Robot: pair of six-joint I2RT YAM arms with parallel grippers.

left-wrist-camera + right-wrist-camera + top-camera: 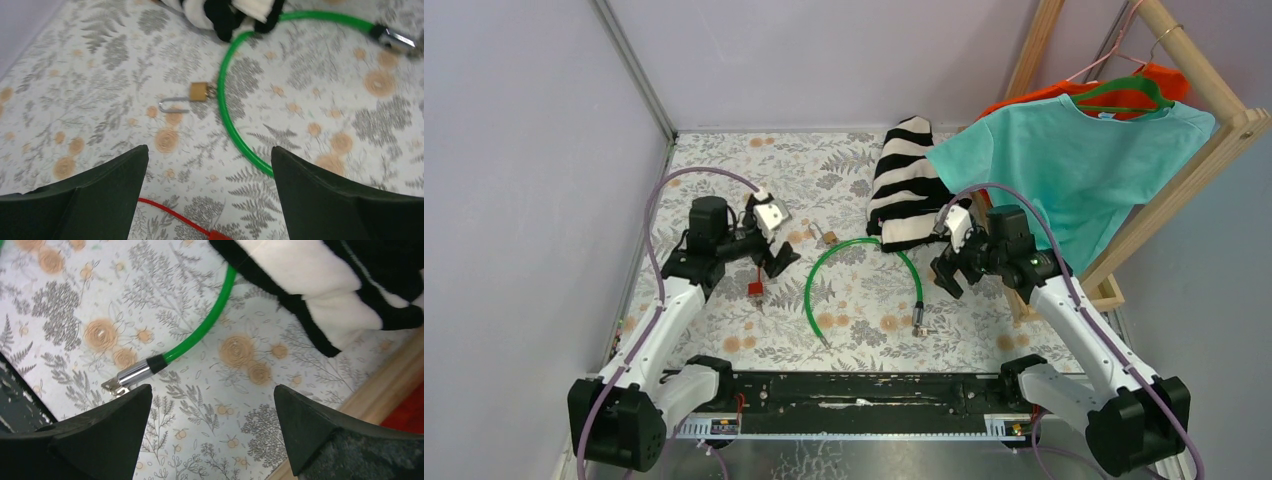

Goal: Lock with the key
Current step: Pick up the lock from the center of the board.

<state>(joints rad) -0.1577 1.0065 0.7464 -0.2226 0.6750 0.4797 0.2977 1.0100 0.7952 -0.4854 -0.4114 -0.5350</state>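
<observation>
A small brass padlock (825, 237) (198, 91) lies on the floral tablecloth with its shackle (173, 106) swung open. It sits beside a green cable (814, 280) (224, 107) (199, 335) curved in an arch, with metal ends (918, 322) (129, 376). The key shows as a small red piece (754, 289) with a red cord (167, 211), just below my left gripper. My left gripper (776, 258) (210, 150) hovers open above the cloth, short of the padlock. My right gripper (946, 275) (212, 387) hangs open near the cable's right metal end, holding nothing.
A black-and-white striped garment (904, 185) (330, 285) lies at the back, over the cable's top. A wooden clothes rack (1204, 160) with a teal shirt (1074, 165) stands at the right. Its base rail (360, 410) runs close by my right gripper. Walls close in the left and back.
</observation>
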